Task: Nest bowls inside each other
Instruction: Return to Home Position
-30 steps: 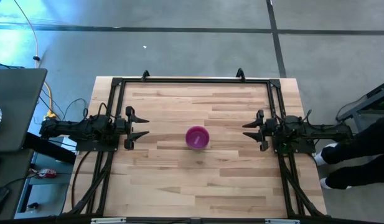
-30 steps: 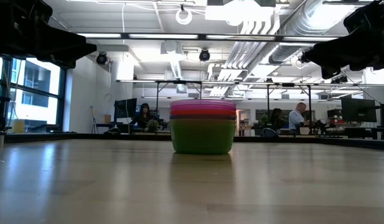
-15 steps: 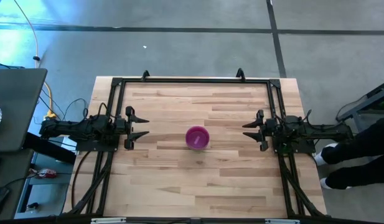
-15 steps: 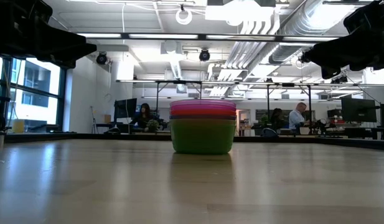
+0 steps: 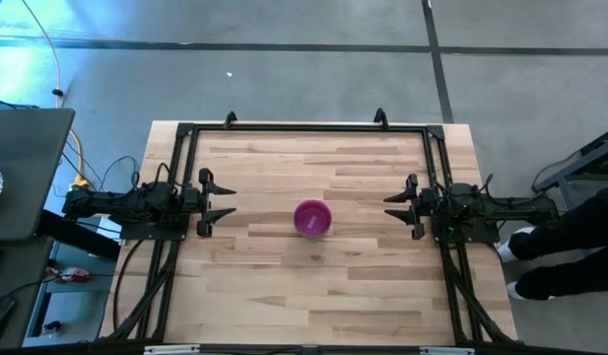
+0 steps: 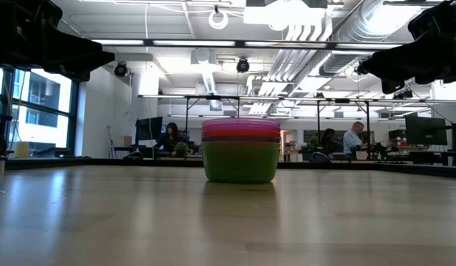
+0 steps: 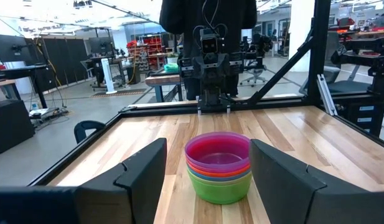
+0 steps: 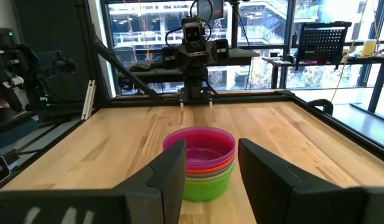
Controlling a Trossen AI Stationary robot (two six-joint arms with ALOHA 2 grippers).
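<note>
- Wooden table [image 5: 284,286] in an open office; people [image 6: 353,138] sit at desks far behind.
- Bowl stack [image 5: 312,218] stands upright at table centre, between the two grippers and well apart from both.
- Left gripper [image 5: 228,202] hovers near the table's left edge, right gripper [image 5: 392,206] near the right edge, both facing the stack.
- From above only the purple bowl [image 7: 218,149] on top shows.
- Low view shows the green bowl [image 6: 241,162] at the bottom and thin rims above it; middle colours are hard to separate.
- Low view cuts both arms off at the top corners.
- Both grippers: fingers [image 7: 142,177] spread apart, holding nothing, touching nothing.
</note>
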